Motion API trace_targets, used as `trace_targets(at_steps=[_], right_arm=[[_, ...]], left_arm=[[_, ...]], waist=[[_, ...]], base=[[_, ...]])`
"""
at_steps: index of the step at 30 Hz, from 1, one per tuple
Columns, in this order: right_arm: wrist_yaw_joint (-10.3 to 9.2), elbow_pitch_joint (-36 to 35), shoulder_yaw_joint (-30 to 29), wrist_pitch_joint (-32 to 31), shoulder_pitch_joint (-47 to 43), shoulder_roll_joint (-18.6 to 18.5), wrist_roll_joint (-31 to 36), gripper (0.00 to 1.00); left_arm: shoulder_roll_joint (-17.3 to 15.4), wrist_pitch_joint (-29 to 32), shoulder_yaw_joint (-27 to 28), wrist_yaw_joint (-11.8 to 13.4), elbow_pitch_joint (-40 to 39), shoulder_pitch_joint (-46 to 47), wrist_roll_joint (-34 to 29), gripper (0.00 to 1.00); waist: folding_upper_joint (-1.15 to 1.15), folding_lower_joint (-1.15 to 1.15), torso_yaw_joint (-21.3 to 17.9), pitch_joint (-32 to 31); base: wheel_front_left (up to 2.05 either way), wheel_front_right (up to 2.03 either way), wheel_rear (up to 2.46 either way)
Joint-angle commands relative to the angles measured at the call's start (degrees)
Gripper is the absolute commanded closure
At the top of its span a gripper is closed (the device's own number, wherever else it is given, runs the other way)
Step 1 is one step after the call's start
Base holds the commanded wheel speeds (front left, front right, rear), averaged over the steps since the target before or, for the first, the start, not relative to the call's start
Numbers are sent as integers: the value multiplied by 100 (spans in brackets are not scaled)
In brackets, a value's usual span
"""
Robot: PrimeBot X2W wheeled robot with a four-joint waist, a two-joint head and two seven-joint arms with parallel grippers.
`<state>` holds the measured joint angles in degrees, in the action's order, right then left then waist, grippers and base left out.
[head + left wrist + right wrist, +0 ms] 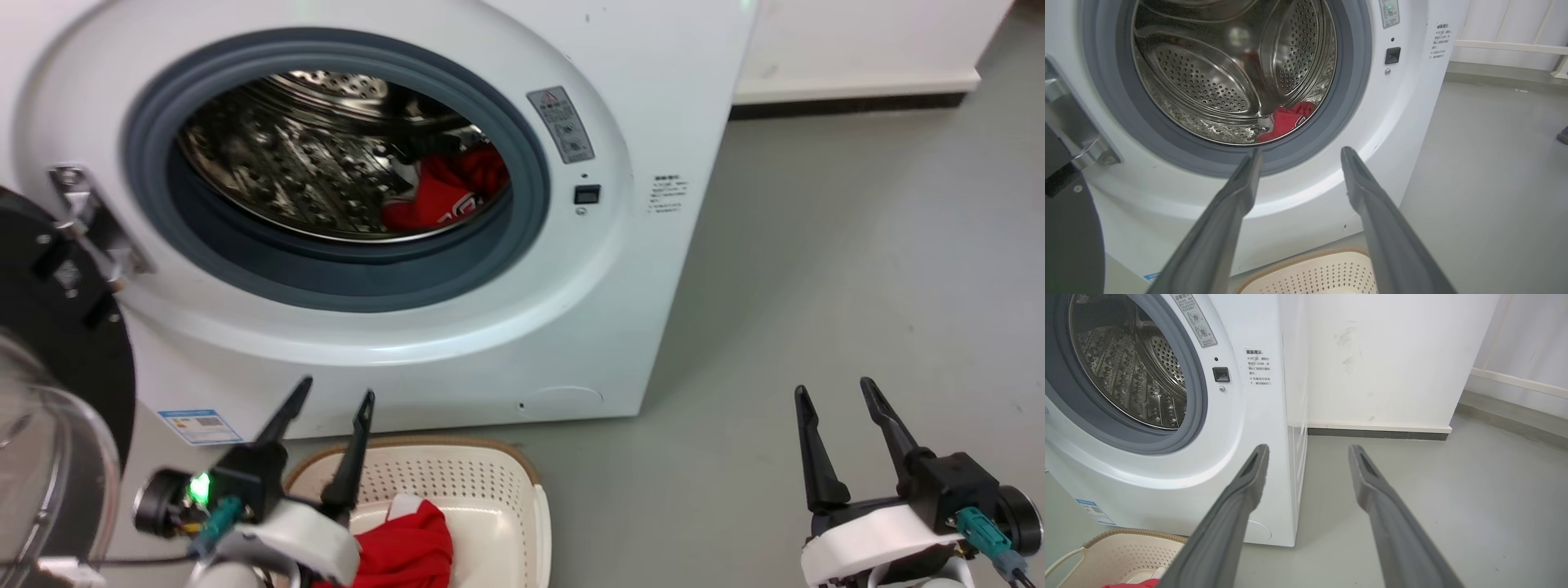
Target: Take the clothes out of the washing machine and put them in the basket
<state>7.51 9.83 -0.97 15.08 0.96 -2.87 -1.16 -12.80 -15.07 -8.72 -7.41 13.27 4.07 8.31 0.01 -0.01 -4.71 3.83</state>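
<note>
Low in the drum of the washing machine [653, 98] lies one red garment [445, 192]. A second red garment [408, 543] sits in the basket [522, 474] on the floor [816, 245] just before the machine. Over the basket the left pincer [339, 387] hangs spread and empty, fingers aimed at the porthole. The right pincer [833, 385] hangs wide and empty above the floor.

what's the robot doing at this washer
The robot is unloading the washing machine, whose door stands open. One red garment already lies in the basket on the floor in front; a second garment is in the drum. The left gripper and right gripper are both open and empty, outside the machine.
</note>
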Motion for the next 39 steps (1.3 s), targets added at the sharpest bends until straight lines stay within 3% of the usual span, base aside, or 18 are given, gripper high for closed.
trace_targets(at_steps=[1,11,16,20,28,33,36,39], right_arm=[[-4,-26,62,13,90,-2,-49,0],[-4,-117,190,14,460,0,-284,0],[-5,-187,224,14,641,3,-464,0],[-4,-253,276,14,754,6,-581,0],[-4,-332,487,14,1006,6,-879,0],[-4,-415,701,14,1111,3,-1018,0],[-4,-459,781,14,1127,4,-1097,0],[-4,-468,882,14,1145,3,-1251,0]], left_arm=[[-163,-11,-35,-8,85,282,61,0],[-1310,779,-627,-2,749,2287,581,0],[-1820,1534,-801,-3,1162,3551,1041,0],[-2243,2105,-1274,-2,1499,4591,1228,0],[-2430,2913,-1632,-2,2471,6381,1758,0],[-2618,3526,-1991,-1,3020,7469,1740,0],[-2585,3868,-2002,-2,3383,7975,1823,0],[-2509,4580,-2024,-2,3896,8563,2036,0]], waist=[[-1,1,-250,260],[-1,1,-1073,1363],[-1,1,-1429,2023],[-1,1,-1613,2556],[-1,1,-1861,3423],[-1,1,-2040,3873],[-1,1,-2160,4082],[-1,1,-2327,4306]], base=[[0,0,0],[0,0,0],[0,0,0],[0,0,0],[0,0,0],[0,0,0],[0,0,0],[0,0,0]])
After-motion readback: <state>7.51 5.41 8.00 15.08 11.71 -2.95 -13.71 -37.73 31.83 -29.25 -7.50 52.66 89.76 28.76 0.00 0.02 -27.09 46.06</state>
